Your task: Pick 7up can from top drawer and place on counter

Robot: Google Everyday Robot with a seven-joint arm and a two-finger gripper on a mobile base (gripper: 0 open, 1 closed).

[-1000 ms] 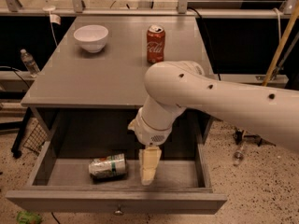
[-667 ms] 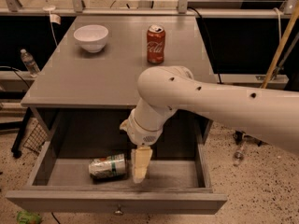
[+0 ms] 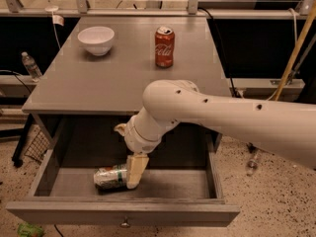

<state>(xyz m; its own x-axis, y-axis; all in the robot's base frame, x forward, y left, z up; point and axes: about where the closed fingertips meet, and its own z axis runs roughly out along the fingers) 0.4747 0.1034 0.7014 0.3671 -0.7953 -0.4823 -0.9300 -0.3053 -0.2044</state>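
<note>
We see the tool [image 3: 134, 171] down inside the open top drawer [image 3: 123, 212], touching the right end of the 7up can [image 3: 109, 177], which lies on its side on the drawer floor. How far the tool is spread we cannot tell. Above the drawer, on the desk [image 3: 98, 88], a red can [image 3: 164, 46] reads Coca-Cola.

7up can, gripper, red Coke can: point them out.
7up can [image 3: 109, 177]: camera view, its side.
gripper [image 3: 134, 176]: camera view, tip, in the top drawer [image 3: 74, 213] beside the can.
red Coke can [image 3: 164, 48]: camera view, its label.
</note>
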